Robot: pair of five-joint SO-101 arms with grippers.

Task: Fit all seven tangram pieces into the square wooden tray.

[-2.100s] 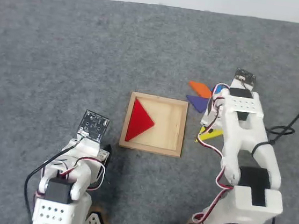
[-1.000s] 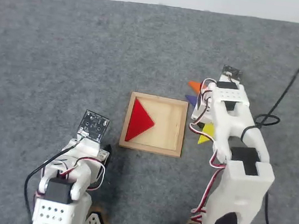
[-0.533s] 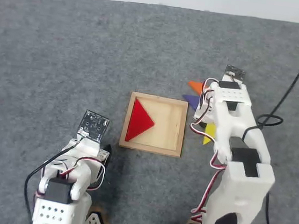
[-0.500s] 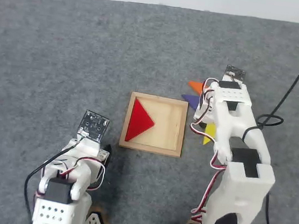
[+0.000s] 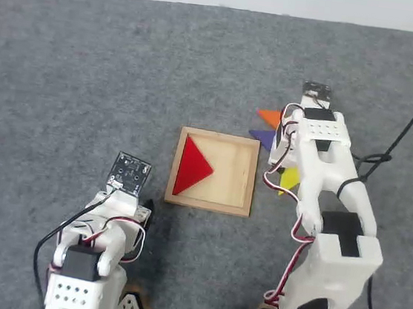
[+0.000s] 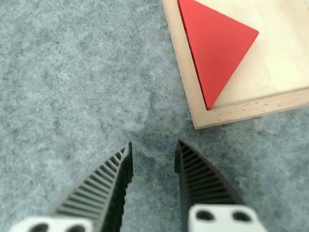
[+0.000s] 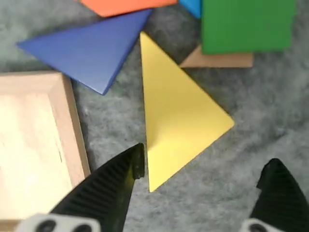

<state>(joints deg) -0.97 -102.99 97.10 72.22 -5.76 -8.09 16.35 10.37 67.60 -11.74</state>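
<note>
Right gripper (image 7: pixel 205 164) advanced, spread over yellow triangle (image 7: pixel 178 116) | left gripper (image 6: pixel 153 149) spread beside tray (image 6: pixel 241 112) corner

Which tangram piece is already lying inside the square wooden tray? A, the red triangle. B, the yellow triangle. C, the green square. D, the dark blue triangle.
A: the red triangle lies flat on the floor of the square wooden tray, while the yellow triangle, green square and dark blue triangle all lie outside its rim.
</note>
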